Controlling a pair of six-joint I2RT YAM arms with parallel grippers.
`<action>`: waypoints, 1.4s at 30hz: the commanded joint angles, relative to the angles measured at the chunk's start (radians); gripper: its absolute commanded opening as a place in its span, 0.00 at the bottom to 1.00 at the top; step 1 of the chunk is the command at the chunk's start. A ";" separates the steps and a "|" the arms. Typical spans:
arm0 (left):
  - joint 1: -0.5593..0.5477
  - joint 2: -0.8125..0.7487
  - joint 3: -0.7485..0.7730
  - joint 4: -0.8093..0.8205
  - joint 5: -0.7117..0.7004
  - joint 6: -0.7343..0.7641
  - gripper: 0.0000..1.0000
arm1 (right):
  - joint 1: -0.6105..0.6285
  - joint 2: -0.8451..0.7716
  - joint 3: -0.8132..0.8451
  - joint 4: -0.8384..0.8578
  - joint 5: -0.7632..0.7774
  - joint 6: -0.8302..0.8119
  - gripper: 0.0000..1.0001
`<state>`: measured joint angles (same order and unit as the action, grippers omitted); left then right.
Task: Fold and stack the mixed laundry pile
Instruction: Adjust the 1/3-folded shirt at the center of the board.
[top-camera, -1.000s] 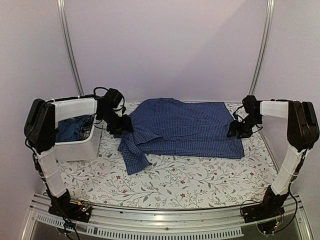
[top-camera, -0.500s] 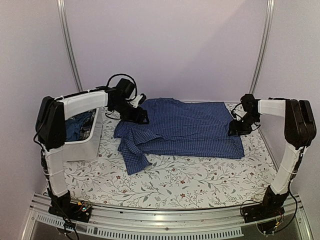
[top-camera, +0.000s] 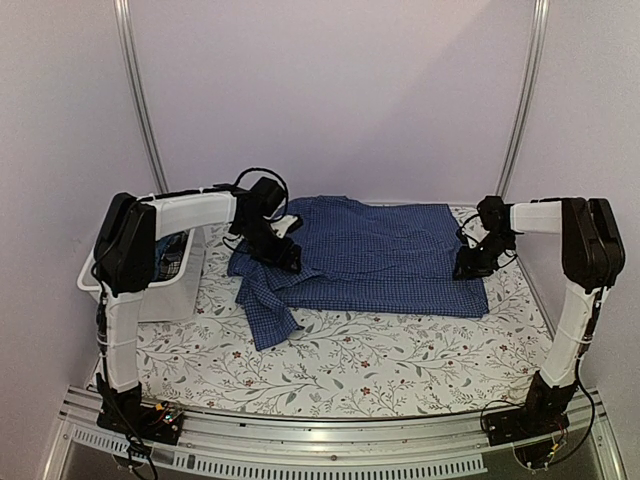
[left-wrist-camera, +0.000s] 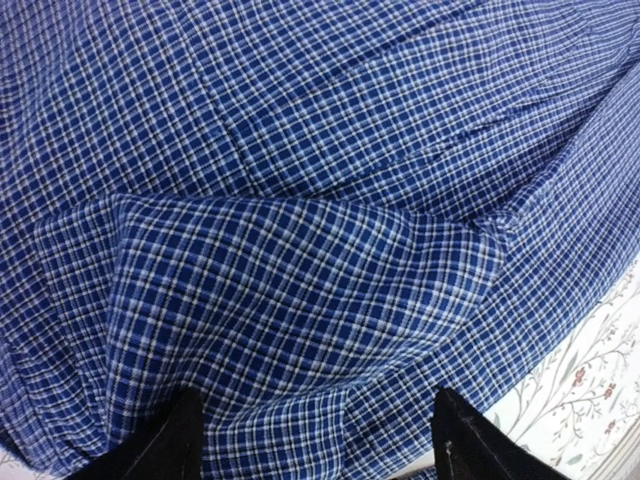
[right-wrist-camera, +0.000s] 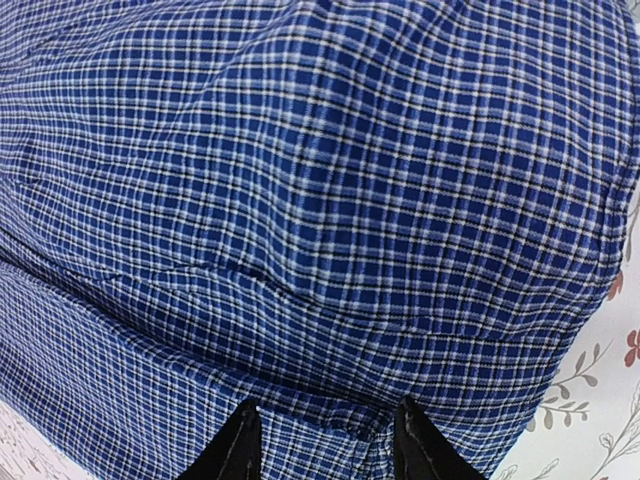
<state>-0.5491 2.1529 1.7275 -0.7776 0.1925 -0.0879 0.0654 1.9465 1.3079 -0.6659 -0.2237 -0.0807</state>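
Since the earlier frames, the left arm has swung away from the white tub (top-camera: 165, 297) and inward across the table, and the left gripper (top-camera: 283, 252) now sits low over the left shoulder area of the blue-and-white check shirt (top-camera: 390, 255). The right gripper (top-camera: 468, 264) has lowered slightly at the right edge of the same shirt. The shirt lies spread flat across the far half of the floral tablecloth (top-camera: 380, 365), with one sleeve folded and trailing toward the near left. In the left wrist view, the left fingers (left-wrist-camera: 185, 445) stand wide apart over a rumpled layer of check cloth and clamp nothing. In the right wrist view, the right fingers (right-wrist-camera: 238, 450) stand at a narrower gap, astride the shirt's edge, with a small raised fold between them that is not visibly pinched. A black-and-white plaid piece (top-camera: 175, 266) lies inside the tub, partly hidden by the left arm.
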 joint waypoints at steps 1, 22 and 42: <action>-0.001 0.029 0.031 -0.018 -0.020 0.014 0.78 | 0.006 0.030 0.000 0.010 -0.035 -0.001 0.39; -0.080 0.015 -0.008 0.034 -0.260 0.074 0.95 | 0.005 -0.032 0.028 -0.023 0.005 0.037 0.00; -0.075 0.015 -0.063 0.041 -0.389 0.075 0.81 | 0.005 -0.049 0.008 -0.016 0.008 0.049 0.00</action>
<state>-0.6273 2.1796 1.6966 -0.7372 -0.1078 -0.0105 0.0654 1.9385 1.3155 -0.6834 -0.2199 -0.0410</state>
